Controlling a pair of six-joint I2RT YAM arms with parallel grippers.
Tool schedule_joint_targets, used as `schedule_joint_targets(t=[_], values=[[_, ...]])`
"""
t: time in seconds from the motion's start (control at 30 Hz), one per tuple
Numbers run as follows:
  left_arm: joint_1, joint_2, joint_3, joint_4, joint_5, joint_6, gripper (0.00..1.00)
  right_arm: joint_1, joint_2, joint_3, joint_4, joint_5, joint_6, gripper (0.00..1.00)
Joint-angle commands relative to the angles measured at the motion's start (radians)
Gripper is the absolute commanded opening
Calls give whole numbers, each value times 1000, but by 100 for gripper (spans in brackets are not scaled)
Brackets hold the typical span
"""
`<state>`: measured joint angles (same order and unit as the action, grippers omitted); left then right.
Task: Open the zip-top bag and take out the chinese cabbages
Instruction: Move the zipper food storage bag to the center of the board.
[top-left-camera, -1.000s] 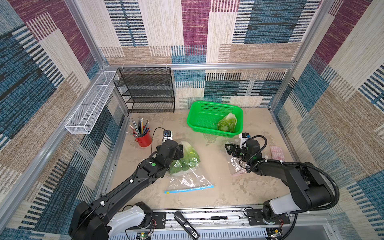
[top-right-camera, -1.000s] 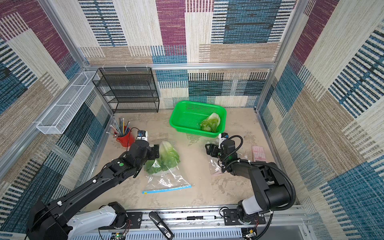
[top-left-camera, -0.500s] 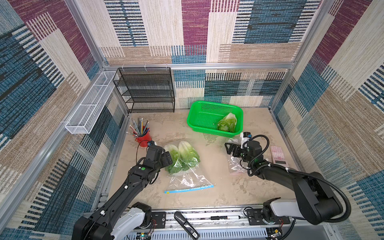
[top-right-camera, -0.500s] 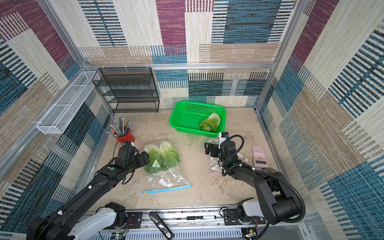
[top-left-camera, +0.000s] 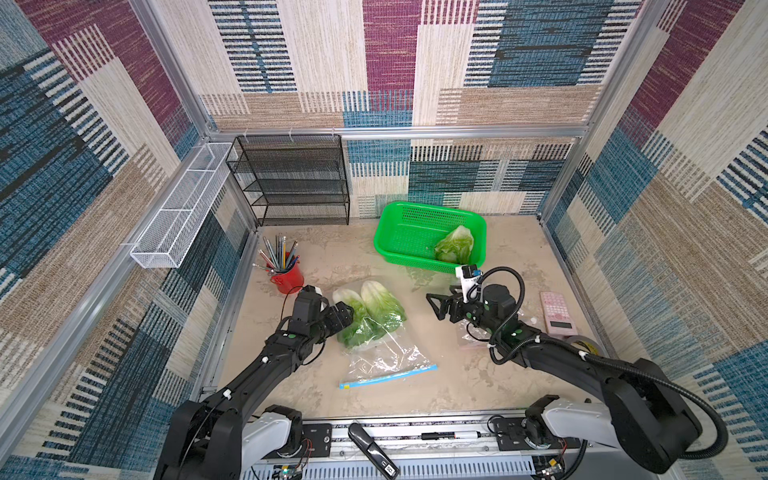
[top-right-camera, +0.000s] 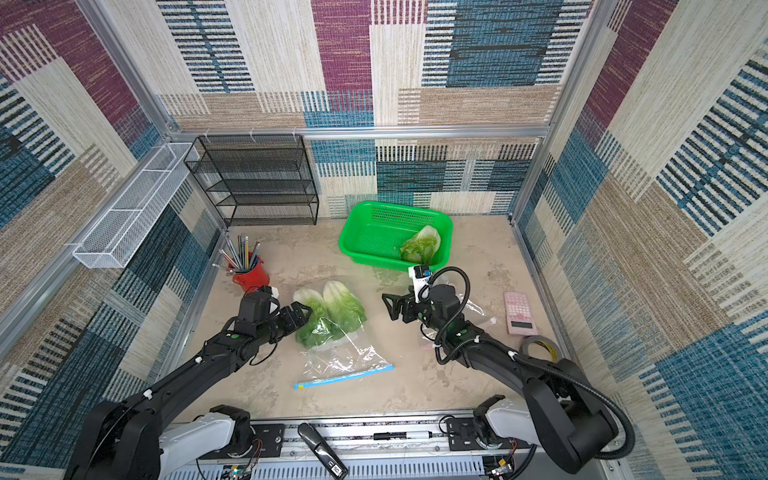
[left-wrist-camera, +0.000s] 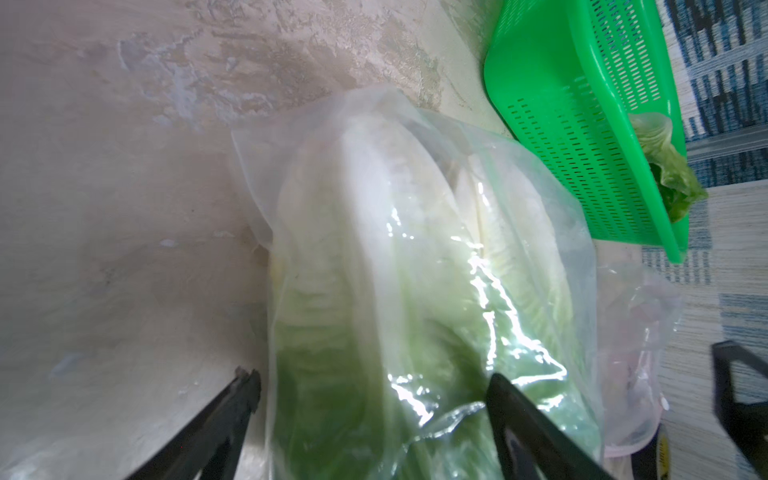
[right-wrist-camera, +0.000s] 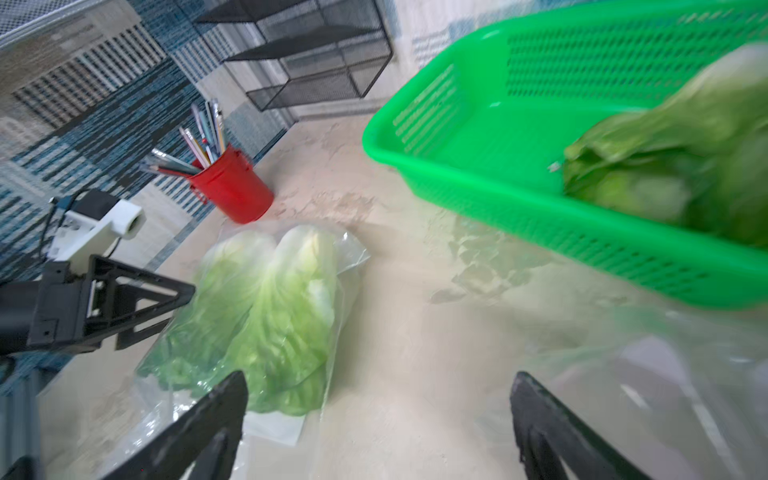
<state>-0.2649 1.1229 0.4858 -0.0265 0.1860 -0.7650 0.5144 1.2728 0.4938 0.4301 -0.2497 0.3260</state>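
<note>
Left gripper (top-left-camera: 345, 312) gapes wide at the leafy end of two chinese cabbages (top-left-camera: 370, 309), which lie inside the clear zip-top bag (top-left-camera: 386, 358). Right gripper (top-left-camera: 434, 306) is spread wide and empty, hovering apart from the bag. A third cabbage (top-left-camera: 455, 249) lies in the green perforated basket (top-left-camera: 399, 224). All rest on a mottled beige tabletop (top-left-camera: 415, 399), enclosed by patchwork woven wall panels (top-left-camera: 390, 62) in aluminium framing (top-left-camera: 415, 132).

Two chinese cabbages (top-left-camera: 370, 316) in clear plastic zip-top bag (top-left-camera: 386, 361): white bases, bright green crinkly leaves. Third cabbage (top-left-camera: 455, 245) same, in green perforated plastic basket (top-left-camera: 409, 216). Zip strip (top-left-camera: 388, 376) light blue w/ yellow end. Red metal cup (top-left-camera: 287, 278), multicolour pencils (top-left-camera: 278, 253). Black mesh shelf (top-left-camera: 291, 183), white wire tray (top-left-camera: 178, 208), pink calculator (top-left-camera: 557, 311). Walls (top-left-camera: 390, 41): maroon/blue/beige patchwork, striped. Tabletop (top-left-camera: 415, 399) mottled beige.
</note>
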Motion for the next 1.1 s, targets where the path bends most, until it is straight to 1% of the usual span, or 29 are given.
schedule_joint_targets(t=[0.0, 0.1, 0.17, 0.27, 0.33, 0.43, 0.57, 0.67, 0.8, 0.87, 0.93, 1.03, 1.07], values=[[0, -16, -34, 93, 36, -74, 88, 45, 78, 42, 93, -141, 102, 99], [-2, -6, -56, 143, 52, -103, 88, 80, 143, 112, 67, -120, 93, 100], [-8, 24, -53, 166, 65, -113, 87, 84, 188, 147, 65, -129, 104, 99], [-27, 82, -43, 216, 73, -144, 86, 91, 295, 221, 14, -170, 118, 93], [-40, 106, -37, 238, 67, -162, 85, 101, 362, 276, -44, -174, 115, 88], [-56, 118, -38, 262, 37, -184, 85, 104, 435, 314, -59, -180, 139, 88], [-80, 149, -28, 295, 4, -196, 85, 105, 494, 356, -55, -177, 154, 87], [-95, 214, -2, 335, 10, -197, 84, 105, 522, 392, -81, -140, 153, 83], [-105, 310, 28, 423, 24, -216, 83, 105, 567, 456, -104, -130, 154, 79], [-105, 340, 42, 450, 27, -223, 82, 105, 578, 480, -128, -99, 151, 79], [-107, 350, 46, 457, 20, -231, 82, 105, 572, 492, -144, -71, 143, 81], [-108, 329, 34, 446, -21, -227, 82, 105, 550, 492, -164, -50, 125, 89], [-107, 318, 31, 431, -35, -220, 83, 105, 543, 490, -174, -34, 115, 93]])
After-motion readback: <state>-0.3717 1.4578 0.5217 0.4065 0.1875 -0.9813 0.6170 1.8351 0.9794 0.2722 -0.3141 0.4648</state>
